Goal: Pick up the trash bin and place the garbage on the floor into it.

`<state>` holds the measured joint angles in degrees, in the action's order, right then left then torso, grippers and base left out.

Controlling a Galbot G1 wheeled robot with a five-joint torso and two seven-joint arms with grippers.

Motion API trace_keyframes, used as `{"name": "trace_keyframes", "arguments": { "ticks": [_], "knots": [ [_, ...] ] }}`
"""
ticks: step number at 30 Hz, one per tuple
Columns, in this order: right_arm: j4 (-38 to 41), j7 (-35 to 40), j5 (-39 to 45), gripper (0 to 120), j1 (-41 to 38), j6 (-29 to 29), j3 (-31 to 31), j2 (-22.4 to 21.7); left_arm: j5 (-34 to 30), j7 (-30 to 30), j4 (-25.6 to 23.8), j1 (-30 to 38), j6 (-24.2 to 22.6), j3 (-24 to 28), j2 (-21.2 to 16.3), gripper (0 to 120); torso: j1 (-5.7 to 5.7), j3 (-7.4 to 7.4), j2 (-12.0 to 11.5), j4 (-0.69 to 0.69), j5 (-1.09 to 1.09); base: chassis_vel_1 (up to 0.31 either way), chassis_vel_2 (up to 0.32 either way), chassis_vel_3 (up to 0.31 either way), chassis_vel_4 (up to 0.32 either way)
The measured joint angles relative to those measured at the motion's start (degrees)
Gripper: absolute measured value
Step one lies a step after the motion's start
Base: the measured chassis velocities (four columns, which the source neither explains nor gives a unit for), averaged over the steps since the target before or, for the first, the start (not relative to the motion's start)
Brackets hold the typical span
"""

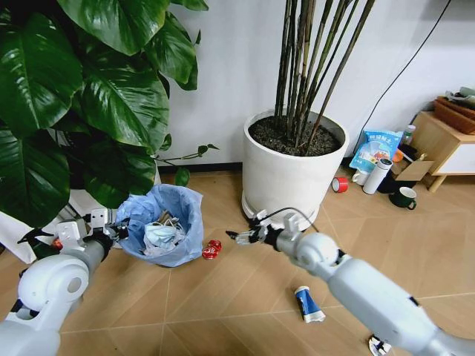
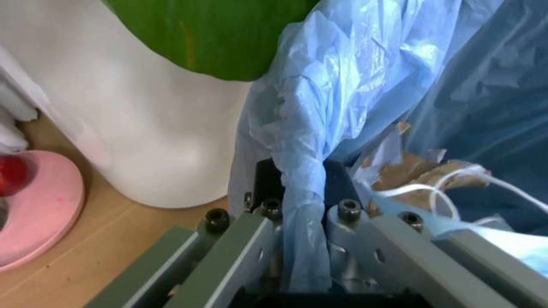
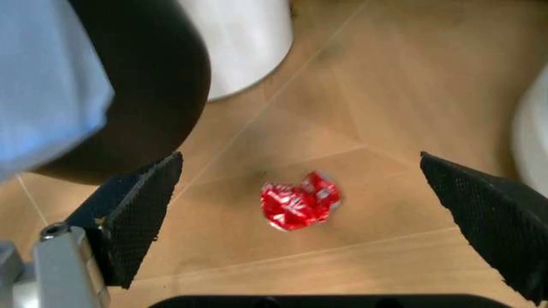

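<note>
Blue plastic crinkles around the trash bin (image 1: pixel 165 226), which stands on the floor (image 1: pixel 245 297) between the leafy plant (image 1: pixel 82 96) on the robot's left and the big white pot (image 1: pixel 291 172). Inside it sit a pale mask with straps and some brownish paper. The left gripper (image 1: pixel 119 231) is at the bin's near-left rim, and the left wrist view shows its jaws clamped on a fold of the blue bag (image 2: pixel 304 212) at that rim, with a white surface under the leafy plant just beside it.

Over to the right gripper (image 1: pixel 236 236): it hangs low over the floor, just right of the bin, jaws spread wide. In the right wrist view its two black pads (image 3: pixel 141 212) stand far apart, and the red crushed piece (image 3: pixel 298 200) lies on the wood between them, untouched, with the dark bin wall close by. From the head camera that red piece (image 1: pixel 211 249) rests just beside the bin's base. Farther right on the floor lies a blue-white tube (image 1: pixel 307 304), near the right forearm.
</note>
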<state>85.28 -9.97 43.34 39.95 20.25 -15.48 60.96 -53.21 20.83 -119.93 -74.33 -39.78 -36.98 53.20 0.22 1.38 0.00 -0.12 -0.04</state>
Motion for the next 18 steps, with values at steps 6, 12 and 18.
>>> {"name": "trace_keyframes", "arguments": {
  "ticks": [6, 12, 18],
  "knots": [
    [-10.14, 0.9, -3.15, 100, -2.68, -1.45, -4.11, 7.68, -0.92, 0.71, -1.12, 0.58, -0.1, 0.66, -0.3, 0, 0.0, 0.0, 0.0, -0.01, -0.01, 0.0, 0.0, 0.0, 0.0],
    [-18.77, 2.26, -4.63, 100, -4.38, -1.59, -6.21, 12.93, -0.79, 0.79, -1.98, 0.17, -0.14, 0.78, 0.36, 0, 0.0, 0.0, 0.0, 0.0, -0.01, 0.0, 0.0, 0.0, 0.0],
    [-25.13, 6.18, -4.13, 100, -5.24, -0.19, -6.62, 16.13, -0.86, 1.17, -3.53, -0.44, -0.15, 0.74, 0.31, 0, 0.0, 0.0, 0.0, -0.02, -0.02, 0.0, 0.0, 0.0, 0.0]
  ]
}}
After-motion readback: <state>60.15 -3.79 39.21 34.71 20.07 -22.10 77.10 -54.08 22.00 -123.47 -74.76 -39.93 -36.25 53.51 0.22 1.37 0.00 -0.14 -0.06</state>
